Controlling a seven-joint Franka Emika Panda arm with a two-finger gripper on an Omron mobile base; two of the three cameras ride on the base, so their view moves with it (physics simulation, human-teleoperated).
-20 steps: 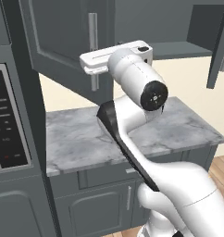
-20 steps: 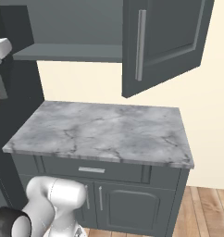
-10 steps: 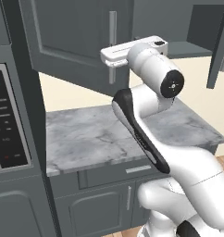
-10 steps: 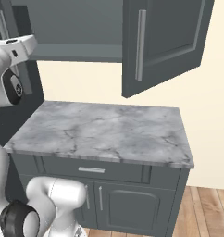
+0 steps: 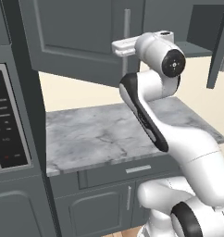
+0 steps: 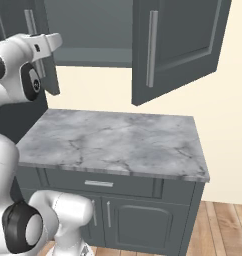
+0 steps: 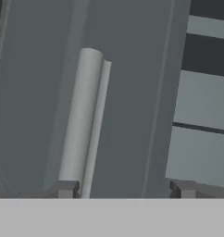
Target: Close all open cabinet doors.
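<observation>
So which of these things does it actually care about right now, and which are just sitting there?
Part of the job:
- left cabinet door, open, with its handle
- right cabinet door, open
- the tool, open at the left door's handle

Just there:
- marble counter
- drawer
- oven panel

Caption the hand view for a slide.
Open gripper close to a cabinet door, its silver handle above one fingertip.
</observation>
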